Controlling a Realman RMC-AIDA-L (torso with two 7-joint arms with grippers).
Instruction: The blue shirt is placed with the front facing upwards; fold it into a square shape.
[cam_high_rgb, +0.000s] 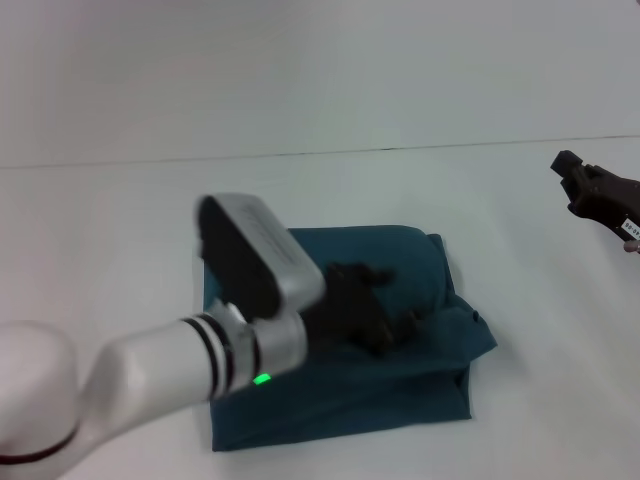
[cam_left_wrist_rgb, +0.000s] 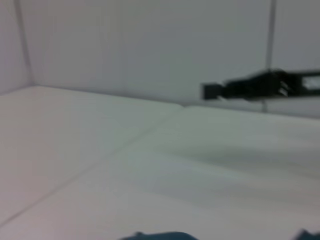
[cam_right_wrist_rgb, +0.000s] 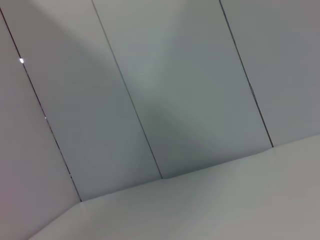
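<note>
Head view shows our left gripper (cam_high_rgb: 375, 310) nearest, lying over the middle of the blue shirt (cam_high_rgb: 400, 385), which sits folded into a rough block on the white table (cam_high_rgb: 100, 220); we cannot tell its grip. Farther off, our right gripper (cam_high_rgb: 585, 190) hangs above the table's right side, grip also unclear.

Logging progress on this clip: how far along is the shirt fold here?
Mostly done: the blue shirt already lies as a compact, roughly square bundle on the white table, no print showing. In hand: the left gripper is over its middle. The right gripper is off to the side, clear of the cloth. Left: the bunched right edge needs flattening.
</note>
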